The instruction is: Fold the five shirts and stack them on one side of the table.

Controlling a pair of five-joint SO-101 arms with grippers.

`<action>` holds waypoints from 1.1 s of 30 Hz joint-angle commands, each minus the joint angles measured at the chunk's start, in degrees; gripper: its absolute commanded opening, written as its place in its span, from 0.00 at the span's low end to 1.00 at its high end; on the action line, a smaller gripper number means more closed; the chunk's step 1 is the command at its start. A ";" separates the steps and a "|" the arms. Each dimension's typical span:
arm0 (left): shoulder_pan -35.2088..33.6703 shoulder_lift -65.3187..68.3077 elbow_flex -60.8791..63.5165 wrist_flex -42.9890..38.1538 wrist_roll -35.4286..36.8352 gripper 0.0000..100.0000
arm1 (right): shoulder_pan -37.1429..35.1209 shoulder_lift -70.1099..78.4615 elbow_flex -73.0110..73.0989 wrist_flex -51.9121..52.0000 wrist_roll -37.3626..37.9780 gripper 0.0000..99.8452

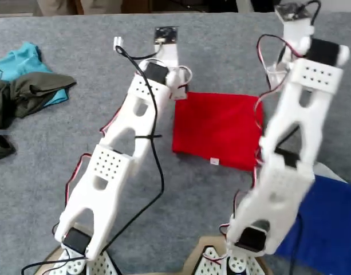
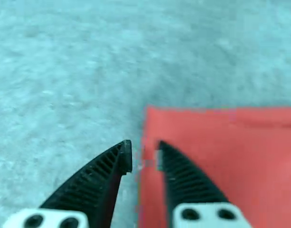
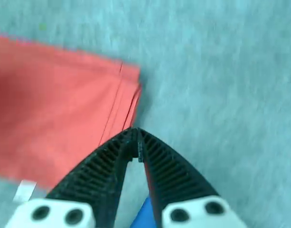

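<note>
A red shirt, folded into a flat rectangle, lies in the middle of the grey table. My left gripper hovers at the red shirt's side edge by a far corner, open by a narrow gap, one finger over cloth and one over table. In the high view the left gripper sits at the shirt's far left corner. My right gripper is shut, with nothing seen between its tips, well above the red shirt's layered edge near a corner. The right arm stands over the shirt's right side.
A teal shirt and a dark olive shirt lie crumpled at the far left, with another dark piece near them. A blue shirt lies at the near right, and blue cloth shows under the right gripper.
</note>
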 commanded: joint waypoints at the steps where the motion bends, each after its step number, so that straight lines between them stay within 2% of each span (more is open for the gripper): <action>1: 1.41 -1.01 -3.87 1.23 -0.62 0.20 | 1.10 -22.11 25.36 -2.29 -1.67 0.02; 6: 1.41 0.04 -3.87 0.97 -0.44 0.20 | 0.40 -40.22 54.46 -13.98 -4.48 0.16; 10: 1.32 2.86 -3.87 -0.97 -0.35 0.20 | -0.40 -44.62 72.31 -24.00 -6.77 0.18; 13: 1.32 5.93 -4.40 -2.02 -0.35 0.20 | -0.48 -43.74 78.73 -31.65 -7.65 0.18; 25: 1.14 7.96 -3.87 -4.75 -0.26 0.20 | -0.66 -25.63 75.82 -42.99 -8.70 0.18; 31: 1.14 7.96 -3.87 -4.84 -0.26 0.19 | -0.75 -13.76 68.44 -40.70 -8.09 0.17; 33: 1.23 7.96 -3.87 -4.92 -0.35 0.15 | -0.75 -12.35 66.51 -39.47 -7.56 0.12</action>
